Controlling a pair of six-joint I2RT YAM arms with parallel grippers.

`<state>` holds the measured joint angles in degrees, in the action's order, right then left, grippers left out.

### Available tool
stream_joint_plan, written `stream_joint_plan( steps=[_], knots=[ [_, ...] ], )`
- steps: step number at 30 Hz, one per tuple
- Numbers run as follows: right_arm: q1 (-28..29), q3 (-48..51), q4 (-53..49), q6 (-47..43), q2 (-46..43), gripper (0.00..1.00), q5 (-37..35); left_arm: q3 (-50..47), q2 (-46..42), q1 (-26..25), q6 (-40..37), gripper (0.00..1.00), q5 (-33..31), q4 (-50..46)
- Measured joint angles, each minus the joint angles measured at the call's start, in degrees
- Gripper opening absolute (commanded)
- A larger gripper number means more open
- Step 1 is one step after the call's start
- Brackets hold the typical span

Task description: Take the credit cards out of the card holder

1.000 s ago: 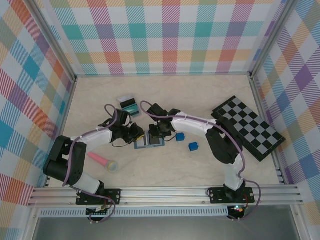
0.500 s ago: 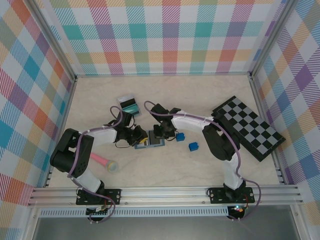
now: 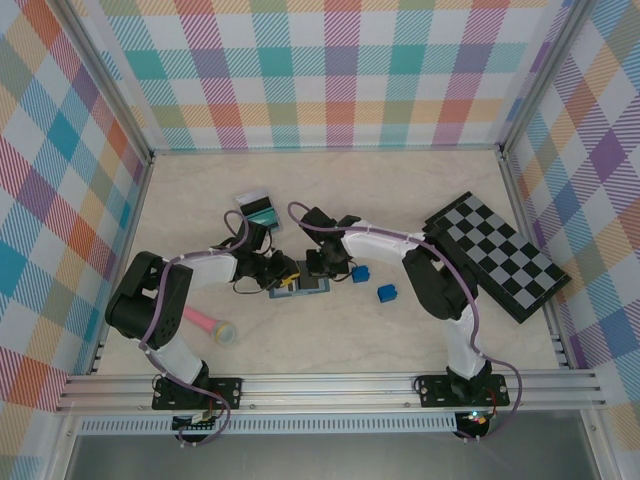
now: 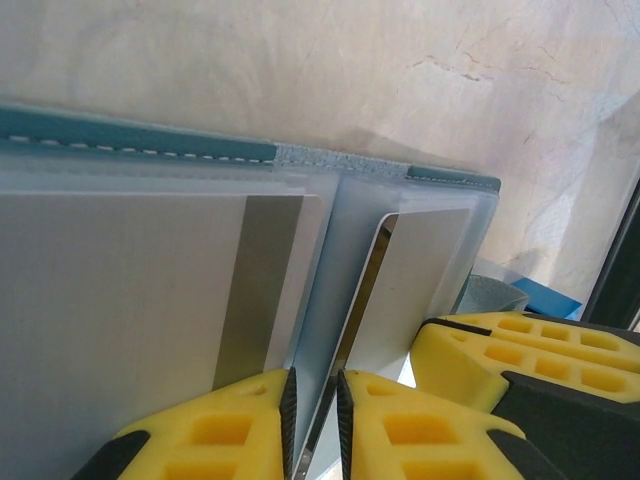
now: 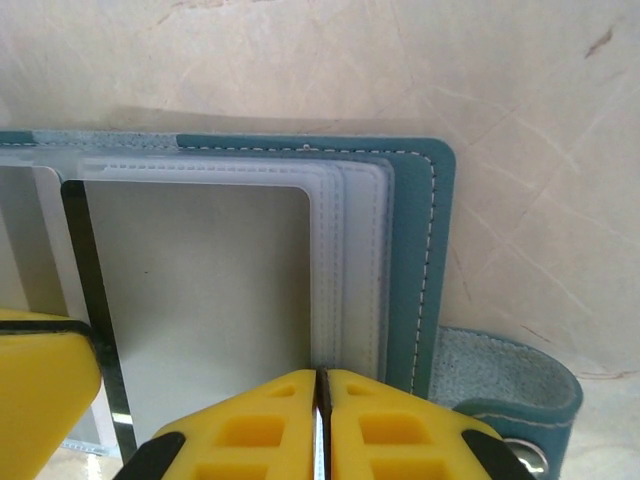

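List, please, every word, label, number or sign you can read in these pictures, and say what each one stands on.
No text can be read in any of these views.
Grey cards in the card holder: blank faces, no print visible.
Checkerboard: plain squares, no letters or numbers.
Loose cards farther back: too small to read.

right gripper (image 5: 316,420) jaws pressed together at clear sleeves' edge | card holder (image 5: 420,250) open flat ahead, teal border right of jaws | grey card (image 5: 200,290) in sleeve, ahead-left | worktop (image 5: 500,90) beyond
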<state>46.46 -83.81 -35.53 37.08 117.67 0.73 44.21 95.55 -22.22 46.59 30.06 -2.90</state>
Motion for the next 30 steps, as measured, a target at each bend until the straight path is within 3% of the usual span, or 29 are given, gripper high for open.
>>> stream_joint_plan(
  steps=[30],
  knots=[
    [-0.3,-1.3,-0.7,-0.3,1.2,0.11,2.2,0.2,0.4,-0.2,-1.2,0.12,0.4,0.4]
  ],
)
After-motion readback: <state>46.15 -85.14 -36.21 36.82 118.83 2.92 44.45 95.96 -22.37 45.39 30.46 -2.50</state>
